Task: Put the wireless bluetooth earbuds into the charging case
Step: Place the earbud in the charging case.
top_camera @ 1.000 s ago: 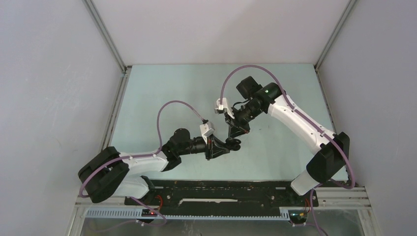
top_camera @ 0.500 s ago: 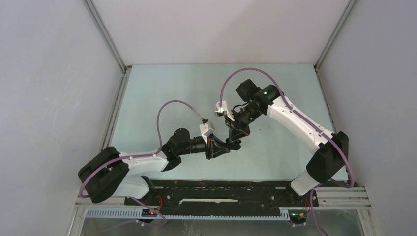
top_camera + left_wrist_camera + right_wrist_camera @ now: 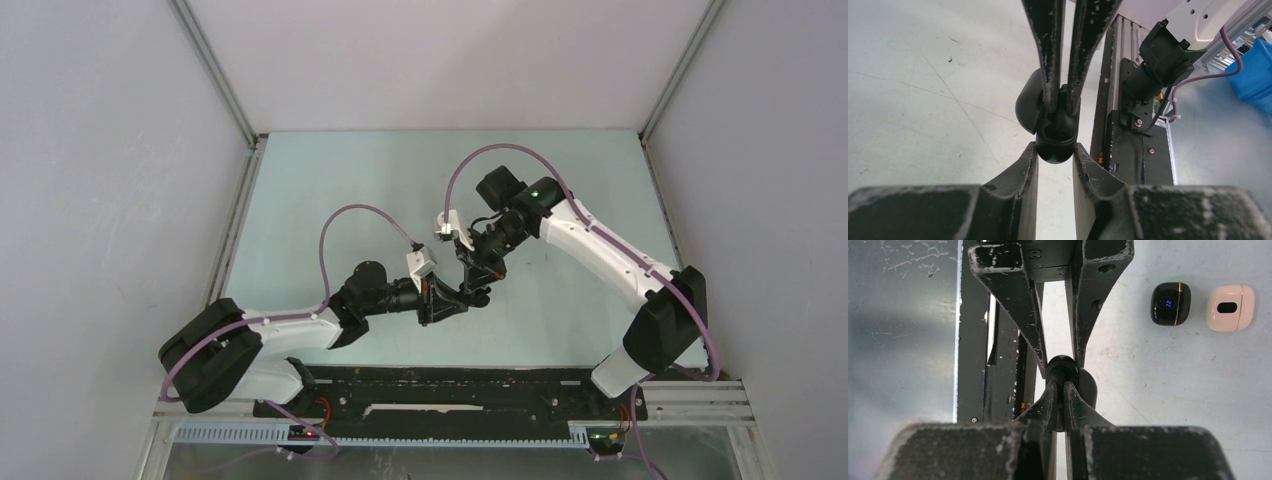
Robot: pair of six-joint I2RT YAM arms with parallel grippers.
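My left gripper (image 3: 1055,150) is shut on the black charging case (image 3: 1055,142) and holds it off the table, its lid (image 3: 1027,107) swung open to the left. From above, my right gripper (image 3: 1062,102) reaches into the open case, shut on a small dark earbud (image 3: 1064,97) that is mostly hidden between its tips. In the right wrist view the right gripper (image 3: 1058,392) meets the case (image 3: 1063,367) between the left fingers (image 3: 1018,305). In the top view both grippers (image 3: 475,288) meet at mid-table.
A second black case (image 3: 1170,303) with a blue lit display and a white case (image 3: 1230,308) lie side by side on the pale table (image 3: 1173,390). The black base rail (image 3: 1128,150) runs along the near edge.
The right gripper has moved down and toward the left gripper until its tips reach the held case. The left arm has stayed still.
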